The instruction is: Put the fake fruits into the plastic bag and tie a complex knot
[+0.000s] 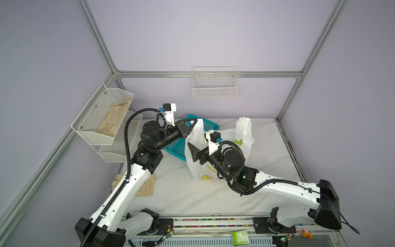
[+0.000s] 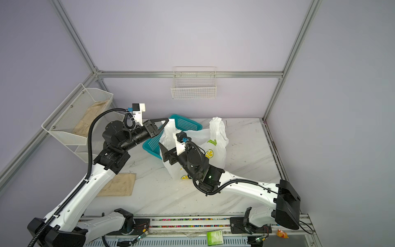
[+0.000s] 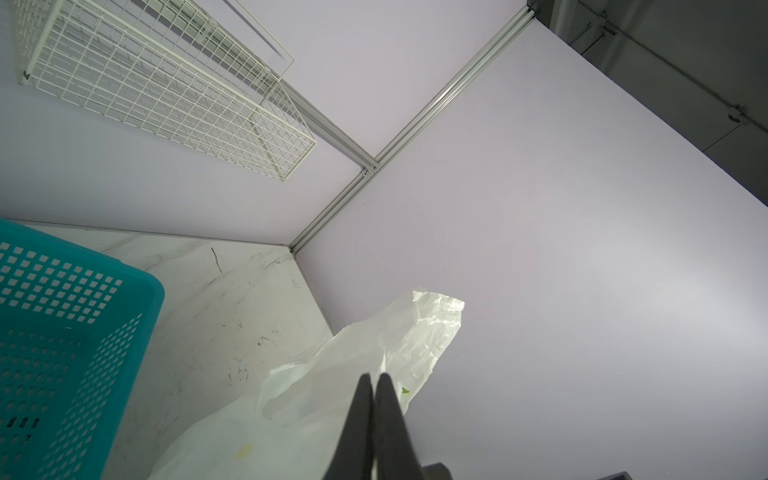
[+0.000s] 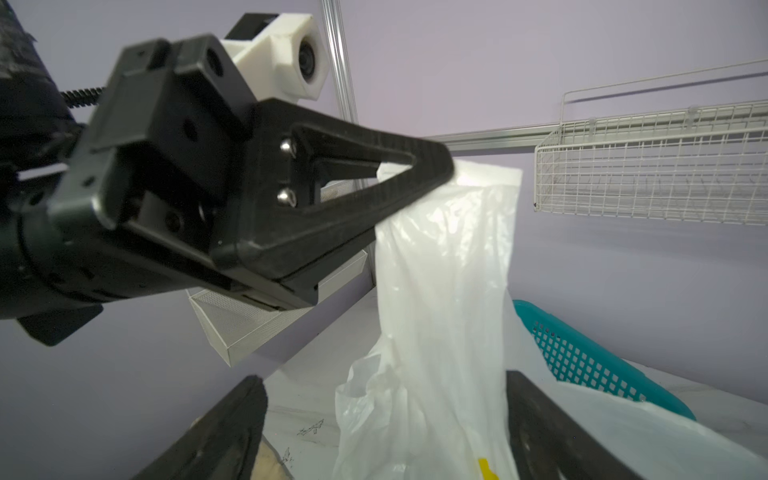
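Left hand [image 4: 444, 173] clamps one handle of the plastic bag [image 4: 449, 291], right hand [image 4: 384, 399] gapes beside it; flimsy, slippery film, so I'd pinch the same handle lower down.

The near middle and right of the marble table [image 1: 213, 198] lie bare for a pass, while the upright plastic bag [image 1: 243, 136] and the teal basket [image 1: 177, 149] just left of it block the far middle, and a beige cloth [image 1: 148, 188] lies near left.

Enclosed robot test cell, laboratory type. Indicators: aluminium-profile frame [image 1: 209, 74], plain lavender wall panels [image 1: 192, 38], marble-pattern tabletop [image 1: 192, 196], wall-hung wire basket [image 1: 214, 89], and a left arm [image 1: 128, 188] and right arm [image 1: 284, 188] mounted on a rail [image 1: 213, 222] at the tabletop's front edge.
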Robot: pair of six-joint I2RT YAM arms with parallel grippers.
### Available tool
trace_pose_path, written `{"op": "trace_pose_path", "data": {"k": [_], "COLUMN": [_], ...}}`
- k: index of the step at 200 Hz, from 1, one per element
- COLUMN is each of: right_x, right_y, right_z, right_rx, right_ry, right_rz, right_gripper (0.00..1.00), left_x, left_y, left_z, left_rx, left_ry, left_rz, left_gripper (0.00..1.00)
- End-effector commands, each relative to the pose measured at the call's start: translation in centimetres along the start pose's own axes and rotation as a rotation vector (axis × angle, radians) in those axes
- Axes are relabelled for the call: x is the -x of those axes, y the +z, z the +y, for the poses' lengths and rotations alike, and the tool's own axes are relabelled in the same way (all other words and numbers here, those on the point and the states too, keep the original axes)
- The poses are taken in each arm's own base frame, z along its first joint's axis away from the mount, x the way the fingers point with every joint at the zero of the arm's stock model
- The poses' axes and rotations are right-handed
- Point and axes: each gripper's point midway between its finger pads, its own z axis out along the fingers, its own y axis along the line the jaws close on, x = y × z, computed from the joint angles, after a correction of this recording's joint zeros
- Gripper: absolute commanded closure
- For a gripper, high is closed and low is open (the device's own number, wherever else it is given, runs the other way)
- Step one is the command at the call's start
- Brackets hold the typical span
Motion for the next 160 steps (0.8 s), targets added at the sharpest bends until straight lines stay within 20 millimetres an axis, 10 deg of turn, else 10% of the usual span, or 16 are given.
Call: {"op": "trace_pose_path", "data": {"k": [1,127,160], "right_x": [0.2,1.8,1.8], "right_y": [0.7,4.1,5.4], "right_z": [-1.6,-2.4,-3.8], "right_rx": [-0.126,-0.155,-0.139], "right_ry": [0.031,-0.057,-0.057], "right_rz": [-0.074,-0.200,-0.214], "right_gripper": [0.09,0.09,0.22], "left_x": [0.4,0.2,0.1], "left_y": [-0.8,-0.9,-0.8], "left_z": [-0.8,-1.4,-1.4], "left_rx": [-0.027,-0.046,-0.054], "left_ry": [-0.007,-0.059,-0.082], "left_rz": [-0.025,-0.013,-0.005], "left_gripper": [1.00,1.00,1.00]}}
